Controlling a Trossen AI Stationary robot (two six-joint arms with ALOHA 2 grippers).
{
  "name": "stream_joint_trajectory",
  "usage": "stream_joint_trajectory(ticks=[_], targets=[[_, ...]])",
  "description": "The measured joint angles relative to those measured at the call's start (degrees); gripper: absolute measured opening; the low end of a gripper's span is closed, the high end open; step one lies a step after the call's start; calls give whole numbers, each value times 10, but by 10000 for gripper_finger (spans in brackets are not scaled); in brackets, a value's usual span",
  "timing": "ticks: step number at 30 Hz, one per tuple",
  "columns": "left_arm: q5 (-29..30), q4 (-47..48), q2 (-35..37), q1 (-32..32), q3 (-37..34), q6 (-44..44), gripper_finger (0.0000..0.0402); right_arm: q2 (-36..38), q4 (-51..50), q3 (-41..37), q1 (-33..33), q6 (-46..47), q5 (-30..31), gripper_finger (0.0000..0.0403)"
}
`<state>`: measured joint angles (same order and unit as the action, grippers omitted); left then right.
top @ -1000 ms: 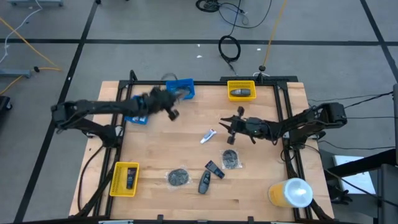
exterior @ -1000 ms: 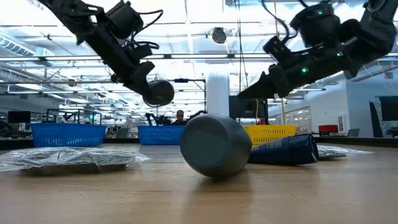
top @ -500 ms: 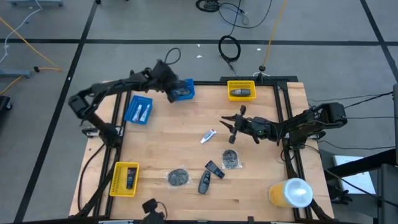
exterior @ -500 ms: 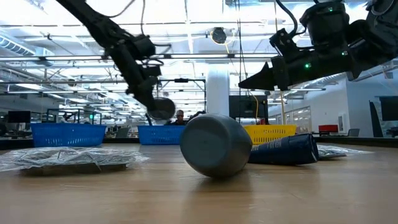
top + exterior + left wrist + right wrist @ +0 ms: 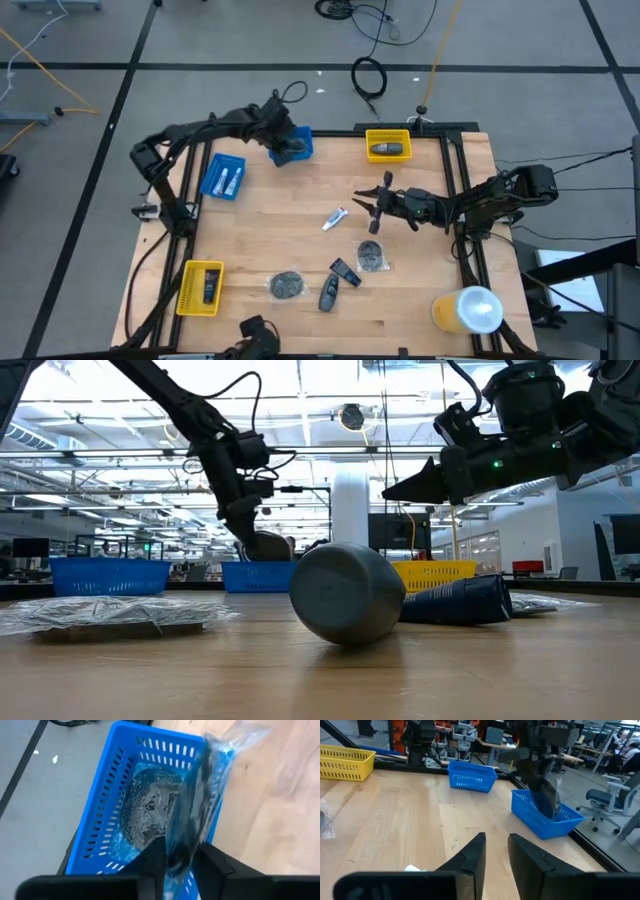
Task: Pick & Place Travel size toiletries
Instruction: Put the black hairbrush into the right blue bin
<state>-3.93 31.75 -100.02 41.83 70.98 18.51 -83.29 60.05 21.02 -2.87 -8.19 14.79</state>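
Note:
My left gripper (image 5: 283, 140) is over the far blue bin (image 5: 298, 150), shut on a round dark-grey pad in clear wrap (image 5: 197, 805). A second wrapped pad (image 5: 150, 812) lies on that bin's floor. My right gripper (image 5: 368, 205) hovers open above the table's middle right and holds nothing. On the wood lie a white tube (image 5: 334, 217), two wrapped pads (image 5: 372, 254) (image 5: 287, 285) and two dark oblong pieces (image 5: 345, 272) (image 5: 329, 294). My left gripper pinches the wrapped pad between its two fingers at the pad's rim (image 5: 182, 840), the disc standing edge-on between them. The fingers come from above, slanting down. The pad is lifted clear and reaches past the fingertips above the bin's inside, its wrap (image 5: 235, 735) trailing loose.
A second blue bin (image 5: 222, 177) holds white tubes near the left edge. A yellow bin (image 5: 388, 145) at the far edge and one (image 5: 200, 288) at the near left each hold a dark piece. A large yellow-and-white cylinder (image 5: 467, 308) stands at the near right corner.
My left gripper has carried the wrapped pad from above the table beside the left blue bin toward the far edge, over the far blue bin, and has come down toward it. The right arm has tilted its gripper slightly.

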Motion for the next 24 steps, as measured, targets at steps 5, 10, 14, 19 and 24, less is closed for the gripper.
stream_joint_trajectory(ticks=[5,10,14,19,24], targets=[[-53,-4,3,24,1,-22,117,0,0,0,0,0,0,75],[-54,-16,3,47,1,-48,120,0,0,0,0,0,0,75],[-78,-24,3,50,1,-22,98,0,0,0,0,0,0,75],[-126,-43,3,31,-10,21,62,0,0,0,0,0,0,75],[-87,-63,3,6,-22,37,28,0,0,0,0,0,0,75]])
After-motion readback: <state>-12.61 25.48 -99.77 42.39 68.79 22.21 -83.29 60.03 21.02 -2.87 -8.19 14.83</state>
